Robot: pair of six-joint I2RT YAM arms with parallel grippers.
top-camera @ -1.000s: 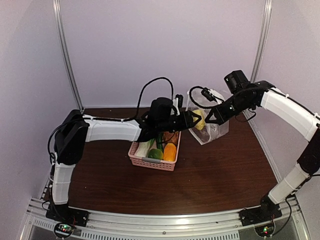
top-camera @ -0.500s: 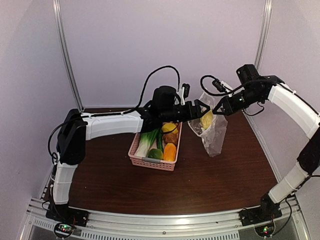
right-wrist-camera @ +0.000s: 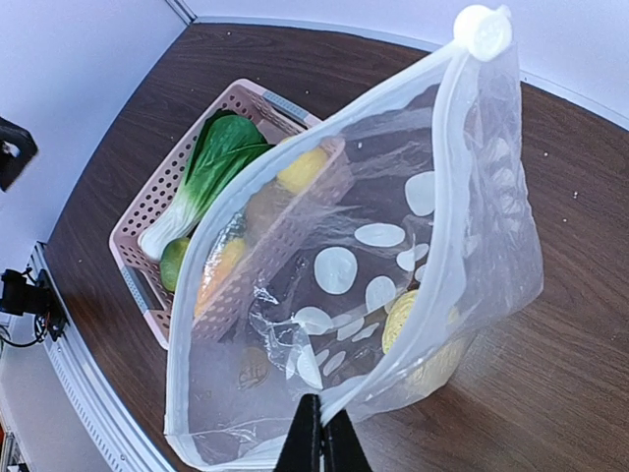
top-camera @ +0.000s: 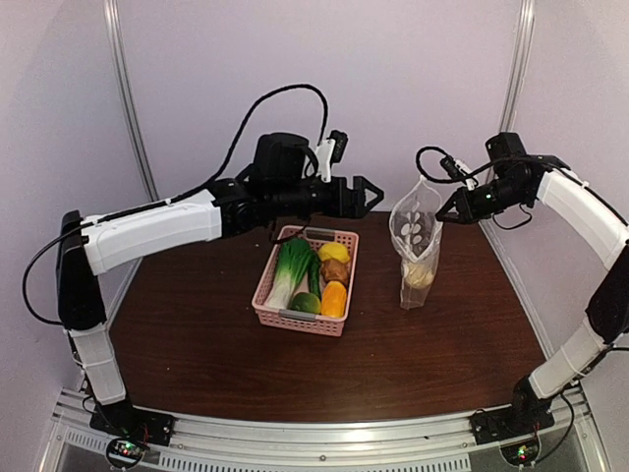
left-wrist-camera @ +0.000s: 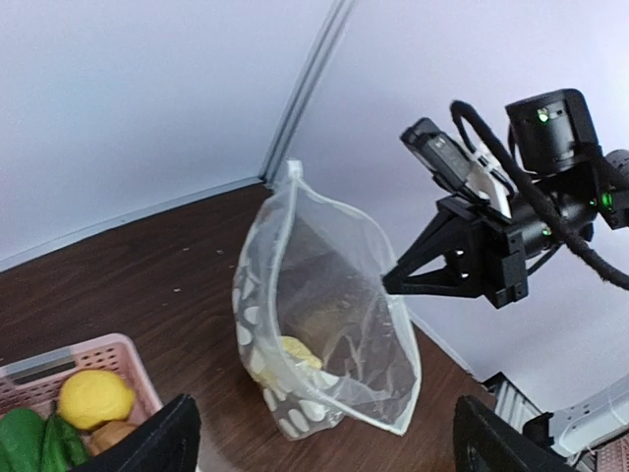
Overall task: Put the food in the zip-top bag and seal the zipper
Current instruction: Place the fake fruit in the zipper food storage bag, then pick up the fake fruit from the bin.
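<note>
Nearest the arm bases, the pink basket [top-camera: 299, 318] sits on the brown table [top-camera: 393, 364], below the left gripper [top-camera: 371, 195] and well to the left of the right gripper [top-camera: 444, 213]. In the basket lie a green leafy vegetable [top-camera: 290, 267], an orange piece [top-camera: 334, 298], a small green piece [top-camera: 306, 303], a brown round one [top-camera: 334, 270] and a yellow lemon [top-camera: 334, 253]. Directly below the right gripper hangs the zip-top bag [top-camera: 418, 246], upright, its bottom seemingly down on the table, with a pale yellow, ribbed piece of food inside at the bottom. The right gripper's fingers [right-wrist-camera: 320, 433] are clenched on one lip of the bag's mouth, gripping the zipper [right-wrist-camera: 448, 187] strip partway along. The other lip bows away from it, so the mouth gapes open; a white tab [right-wrist-camera: 482, 29] sits at the far end of the strip. Farther back and higher, the left gripper hovers over the basket's far end, its fingers [left-wrist-camera: 157, 442] spread wide and empty. The bag lies ahead of it and to its right, apart from it.
</note>
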